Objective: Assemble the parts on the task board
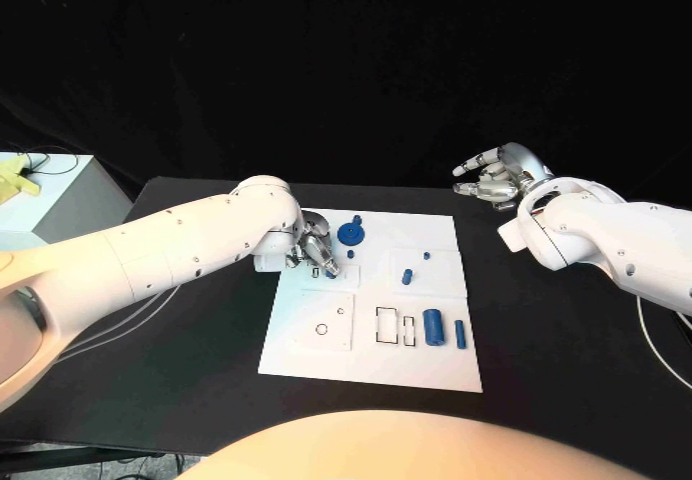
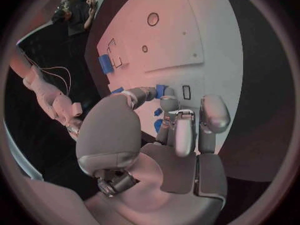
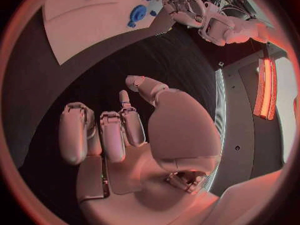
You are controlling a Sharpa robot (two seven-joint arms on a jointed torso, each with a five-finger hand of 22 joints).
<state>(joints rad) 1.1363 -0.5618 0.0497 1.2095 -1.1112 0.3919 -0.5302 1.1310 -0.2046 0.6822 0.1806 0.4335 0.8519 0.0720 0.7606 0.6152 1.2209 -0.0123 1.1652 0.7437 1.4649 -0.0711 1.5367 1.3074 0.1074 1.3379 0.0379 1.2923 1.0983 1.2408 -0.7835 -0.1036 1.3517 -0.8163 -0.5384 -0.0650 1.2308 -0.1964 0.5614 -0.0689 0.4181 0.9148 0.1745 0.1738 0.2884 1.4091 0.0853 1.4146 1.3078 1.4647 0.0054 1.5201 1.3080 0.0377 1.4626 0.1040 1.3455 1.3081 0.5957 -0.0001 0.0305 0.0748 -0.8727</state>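
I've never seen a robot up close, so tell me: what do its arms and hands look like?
Both arms are smooth, rounded white shells: the left arm and the right arm. Each ends in a silver metal hand, the left hand and the right hand, with jointed fingers tipped by rounded pads. Thin pale cables run alongside the arms.

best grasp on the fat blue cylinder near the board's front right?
Probably pinch the cylinder across its long sides, from above. It lies flat on the board, its axis running near to far; the slot outline on its left and the thin bar on its right leave small gaps for fingertips.
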